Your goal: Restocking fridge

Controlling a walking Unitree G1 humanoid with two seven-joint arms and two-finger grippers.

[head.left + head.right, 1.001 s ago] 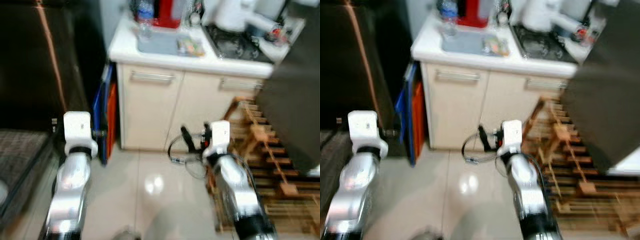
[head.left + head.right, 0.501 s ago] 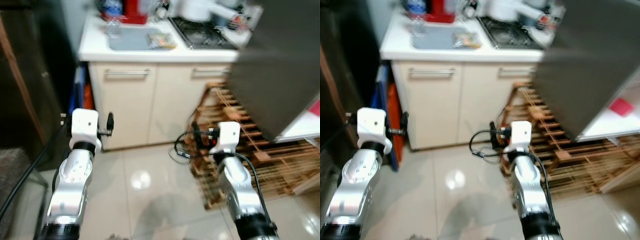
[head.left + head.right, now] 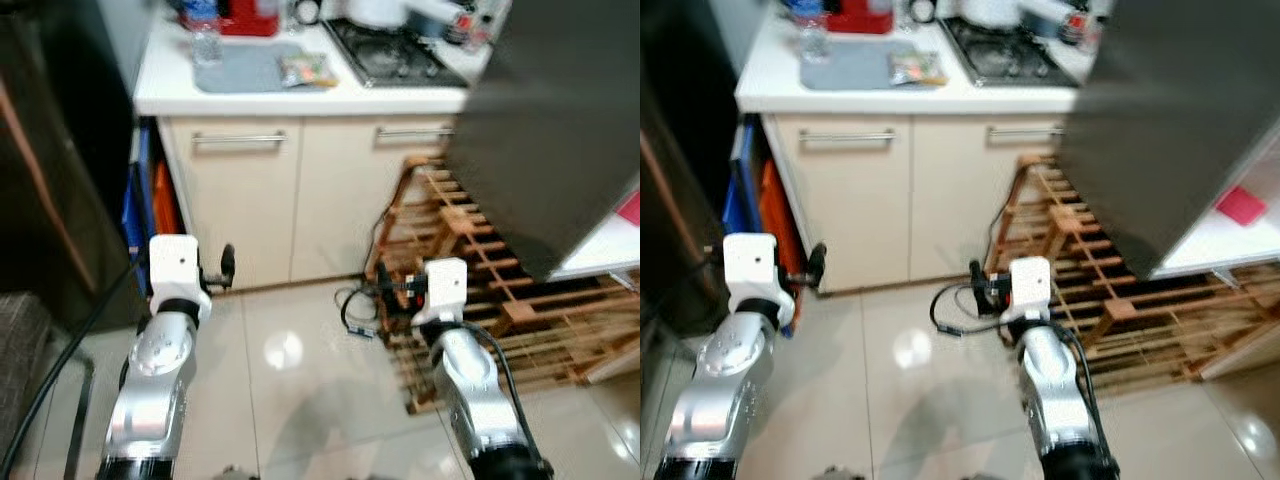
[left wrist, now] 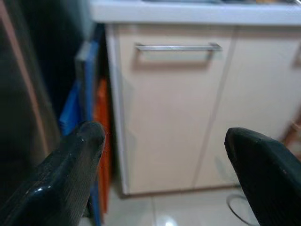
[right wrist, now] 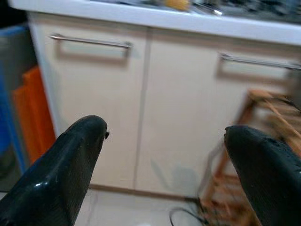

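I read both arms raised forward over the tiled floor (image 3: pixel 300 370), facing a cream cabinet (image 3: pixel 300 190) under a white counter (image 3: pixel 300 98).

1. Left gripper (image 4: pixel 162 174): fingers spread wide, holding nothing. In the left wrist view the fingertips (image 4: pixel 77 155) frame the left cabinet door and its bar handle (image 4: pixel 176 47).
2. Right gripper (image 5: pixel 164 165): fingers spread wide, holding nothing. In the right wrist view they frame both cabinet doors.
3. Fridge: a dark grey fridge door (image 3: pixel 550 130) stands open at my right, well above the right arm. A pale shelf (image 3: pixel 1230 235) shows behind its lower edge, with a pink item (image 3: pixel 1241 205) lying on it.
4. Counter: a grey mat (image 3: pixel 245 68) carries a packet (image 3: pixel 307 68); a clear bottle (image 3: pixel 205 40) stands at the mat's left end, a red object (image 3: pixel 245 15) behind it. A hob (image 3: pixel 395 55) lies to the mat's right.
5. Floor level: a wooden rack (image 3: pixel 480 290) leans between the cabinet and the fridge door. Blue and orange boards (image 3: pixel 150 200) stand in the gap at the cabinet's left, beside a dark panel (image 3: pixel 60 160).
6. A black cable (image 3: pixel 360 305) loops near the right wrist.
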